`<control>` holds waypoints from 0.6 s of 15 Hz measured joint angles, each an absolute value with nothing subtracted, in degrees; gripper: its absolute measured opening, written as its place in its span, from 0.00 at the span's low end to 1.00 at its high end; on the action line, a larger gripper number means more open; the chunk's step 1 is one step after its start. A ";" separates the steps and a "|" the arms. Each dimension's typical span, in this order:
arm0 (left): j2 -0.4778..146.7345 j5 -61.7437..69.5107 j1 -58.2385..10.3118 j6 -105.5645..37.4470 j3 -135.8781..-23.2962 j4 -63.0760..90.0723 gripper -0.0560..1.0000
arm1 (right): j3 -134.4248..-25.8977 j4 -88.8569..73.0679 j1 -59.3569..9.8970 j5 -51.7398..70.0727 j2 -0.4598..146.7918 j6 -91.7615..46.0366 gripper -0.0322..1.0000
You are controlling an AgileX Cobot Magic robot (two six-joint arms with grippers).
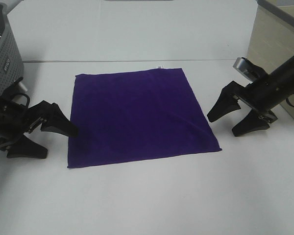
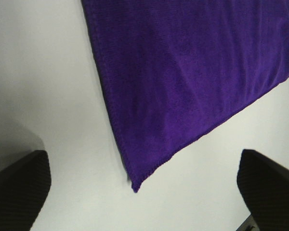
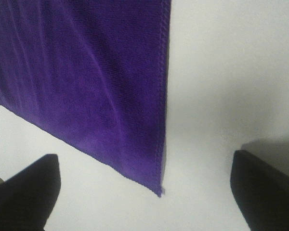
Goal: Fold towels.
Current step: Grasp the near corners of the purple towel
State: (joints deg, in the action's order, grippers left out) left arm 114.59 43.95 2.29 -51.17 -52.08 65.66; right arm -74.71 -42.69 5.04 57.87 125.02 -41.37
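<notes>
A deep purple square towel (image 1: pixel 137 117) lies flat and unfolded on the white table, with a small white tag (image 1: pixel 159 67) on its far edge. My left gripper (image 1: pixel 53 139) is open and empty, just off the towel's near-left edge. The left wrist view shows the towel's near-left corner (image 2: pixel 135 188) between the dark fingertips (image 2: pixel 19 185). My right gripper (image 1: pixel 230 122) is open and empty, just right of the towel's near-right corner. The right wrist view shows that corner (image 3: pixel 159 191) between its fingertips (image 3: pixel 29 192).
A grey perforated basket (image 1: pixel 2 54) stands at the far left behind the left arm. A beige box-like object (image 1: pixel 274 39) stands at the far right. The white table (image 1: pixel 147 200) extends in front of the towel.
</notes>
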 joint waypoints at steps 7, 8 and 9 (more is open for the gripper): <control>114.48 43.95 2.29 -50.53 -52.37 61.31 0.99 | -74.89 -41.83 5.04 57.81 125.02 -37.99 0.93; 114.42 43.95 2.29 -49.96 -52.37 61.25 0.99 | -74.89 -41.83 5.04 57.35 125.02 -36.73 0.92; 114.42 43.89 2.01 -49.56 -52.48 61.08 0.99 | -74.60 -41.83 4.98 56.61 125.02 -36.27 0.91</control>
State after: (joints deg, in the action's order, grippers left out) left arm 114.42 43.89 2.01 -49.56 -52.48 61.08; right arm -74.60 -41.83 4.98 56.61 125.02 -36.27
